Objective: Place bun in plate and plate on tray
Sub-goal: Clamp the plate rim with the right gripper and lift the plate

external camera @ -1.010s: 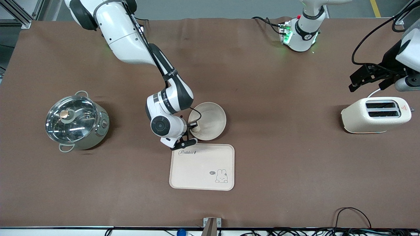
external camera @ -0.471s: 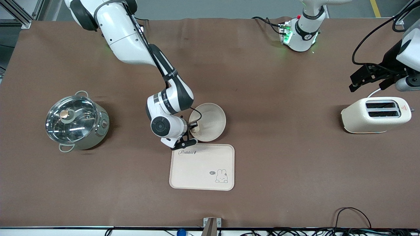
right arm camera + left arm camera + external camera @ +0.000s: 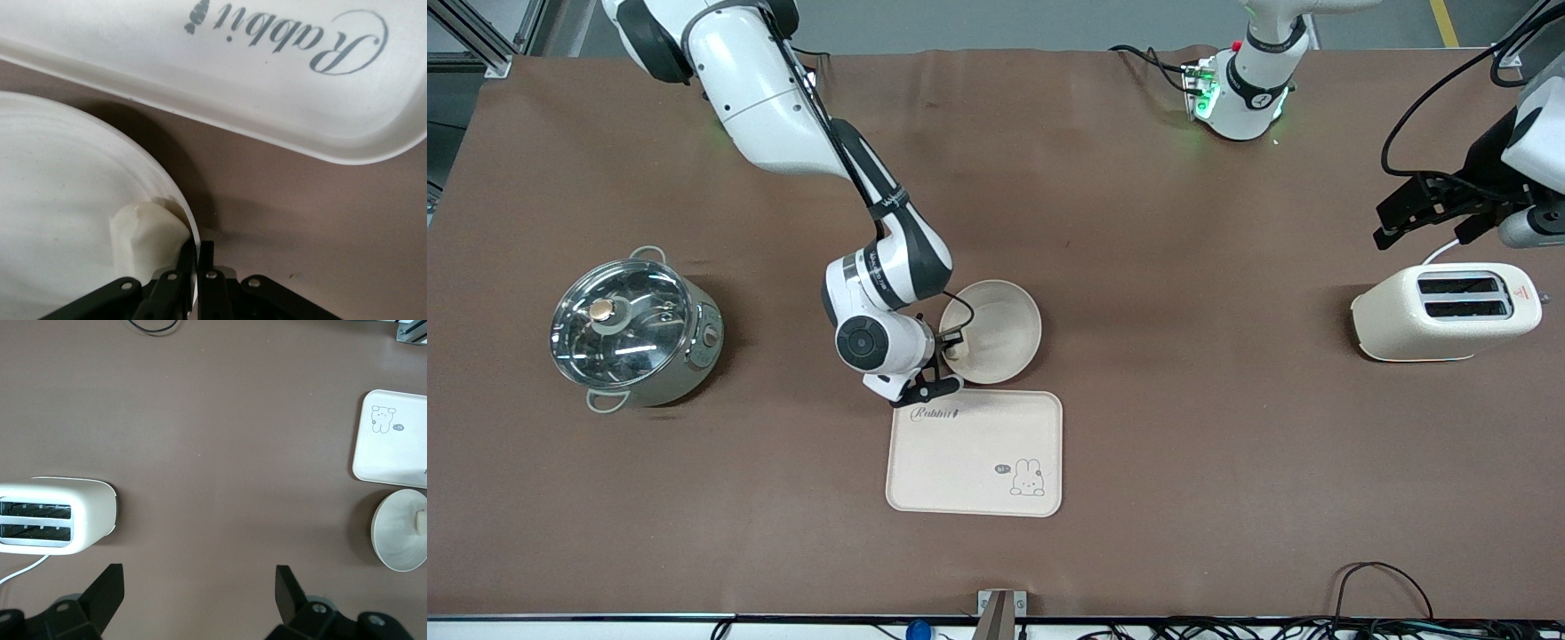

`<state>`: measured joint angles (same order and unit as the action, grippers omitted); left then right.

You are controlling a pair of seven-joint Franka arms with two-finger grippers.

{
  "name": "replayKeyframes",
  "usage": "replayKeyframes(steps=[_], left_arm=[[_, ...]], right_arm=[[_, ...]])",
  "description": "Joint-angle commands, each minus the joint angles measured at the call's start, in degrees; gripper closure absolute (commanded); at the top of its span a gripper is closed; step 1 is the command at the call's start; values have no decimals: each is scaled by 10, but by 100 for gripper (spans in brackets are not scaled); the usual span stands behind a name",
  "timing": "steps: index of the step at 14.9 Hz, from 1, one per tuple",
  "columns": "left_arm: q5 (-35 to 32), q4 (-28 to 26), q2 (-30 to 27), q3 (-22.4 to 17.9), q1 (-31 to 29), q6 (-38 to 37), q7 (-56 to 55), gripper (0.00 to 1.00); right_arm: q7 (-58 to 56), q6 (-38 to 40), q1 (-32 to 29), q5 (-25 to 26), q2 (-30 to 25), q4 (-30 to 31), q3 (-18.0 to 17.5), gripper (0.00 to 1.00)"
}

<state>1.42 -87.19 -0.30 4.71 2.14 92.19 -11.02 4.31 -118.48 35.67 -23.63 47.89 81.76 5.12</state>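
The round cream plate (image 3: 996,331) (image 3: 60,200) is tilted, its rim raised off the table beside the tray's edge that is farther from the front camera. My right gripper (image 3: 950,356) (image 3: 198,252) is shut on the plate's rim, one finger inside and one outside. The bun (image 3: 959,350) (image 3: 143,237) lies in the plate against the inner finger. The cream "Rabbit" tray (image 3: 975,452) (image 3: 220,73) lies flat, nearer to the front camera than the plate. My left gripper (image 3: 1405,213) (image 3: 199,590) is open and empty, above the table by the toaster. The plate (image 3: 399,539) and tray (image 3: 390,437) also show in the left wrist view.
A cream toaster (image 3: 1445,311) (image 3: 50,519) stands at the left arm's end of the table. A steel pot with a glass lid (image 3: 633,327) stands at the right arm's end. Cables (image 3: 1387,587) lie along the edge nearest the front camera.
The plate has shifted slightly in my right gripper's hold, its outline staying about the same. The left arm has not moved.
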Motion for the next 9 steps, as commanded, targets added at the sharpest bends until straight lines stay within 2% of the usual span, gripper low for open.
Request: replayKeyframes(steps=[1,9], left_arm=[[5,14,5,-2,-1,-12,13,0],[4,14,4,-2,-1,-13,13,0]], right_arm=[[1,-12,-3,-9,6,1,-3,100],[17,8,-3,-15,-25,1,-2,100]])
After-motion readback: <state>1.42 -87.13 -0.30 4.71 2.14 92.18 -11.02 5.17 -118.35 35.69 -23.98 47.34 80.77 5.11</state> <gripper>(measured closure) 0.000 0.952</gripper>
